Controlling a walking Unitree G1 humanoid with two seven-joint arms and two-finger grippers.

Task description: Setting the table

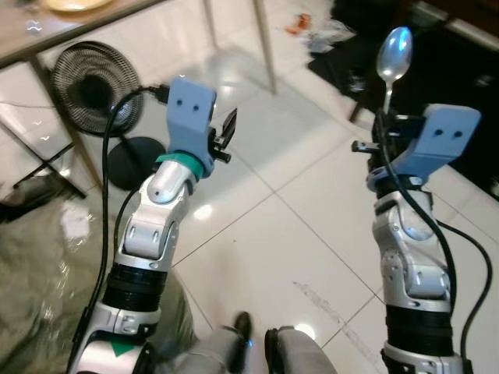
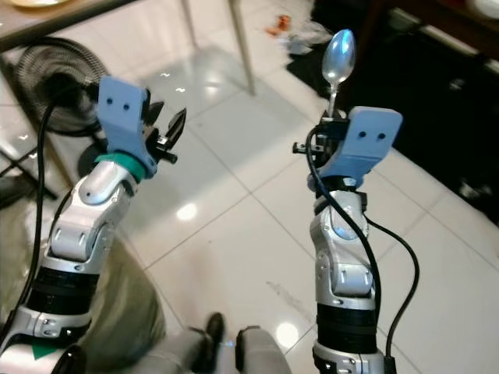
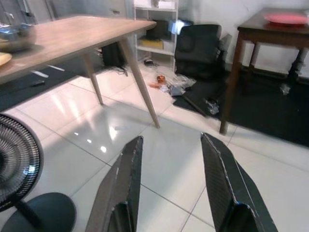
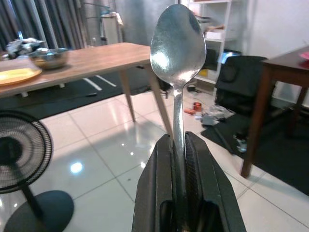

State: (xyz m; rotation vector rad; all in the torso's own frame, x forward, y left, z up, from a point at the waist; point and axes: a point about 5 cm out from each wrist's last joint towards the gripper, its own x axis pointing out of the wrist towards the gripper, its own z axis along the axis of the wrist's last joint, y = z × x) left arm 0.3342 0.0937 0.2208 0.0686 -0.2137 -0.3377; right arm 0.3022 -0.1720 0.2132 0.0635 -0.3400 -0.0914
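The right tool (image 4: 181, 159) is clamping the thin handle of a shiny silver metal spoon (image 4: 177, 53) between its two black fingers (image 4: 154, 183), and the spoon is standing upright with its bowl rising well above the fingertips. In the head views this tool is being held up in the air over a glossy white tiled floor (image 1: 288, 234), with the spoon's bowl pointing away from the robot. The left tool (image 3: 169, 159) is raised alongside it, well apart from the right one, and its two fingers are standing apart with nothing between them. Off to the robot's left, a light wooden desk on slanted legs (image 4: 91, 60) is carrying a flat yellow plate (image 4: 18, 76) and a round steel bowl (image 4: 48, 57) near each other. A black pedestal fan with a round wire grille (image 1: 93, 86) is standing on the floor just beside that desk. Further off on the right, a dark brown wooden side table (image 3: 270, 34) is sitting on a dark rug with a red dish (image 3: 286, 18) on top. A black chair (image 3: 200, 48) and some small clutter on the floor are lying between the two pieces of furniture.
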